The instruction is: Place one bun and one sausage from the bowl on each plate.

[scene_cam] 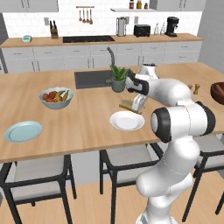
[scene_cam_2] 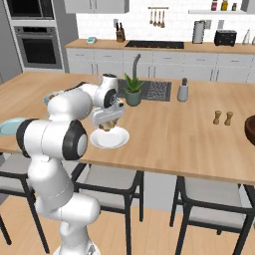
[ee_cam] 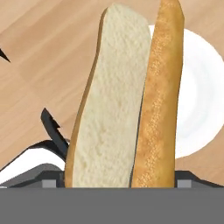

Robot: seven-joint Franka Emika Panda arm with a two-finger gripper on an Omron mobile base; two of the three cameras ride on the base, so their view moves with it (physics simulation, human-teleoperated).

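worktop: wooden island, carries everything
bowl: far right edge
blue-green plate: left, well apart
white plate: under the bun
tool: clamped on bun, held above white plate

Pretty clearly a home kitchen. There's a big wooden island counter with a built-in sink and chairs tucked under the near side. Along the far wall you get grey cabinets, a cooktop, a knife block, a toaster and a coffee machine. A wall oven sits on the far left, and utensils hang over the tiled backsplash.
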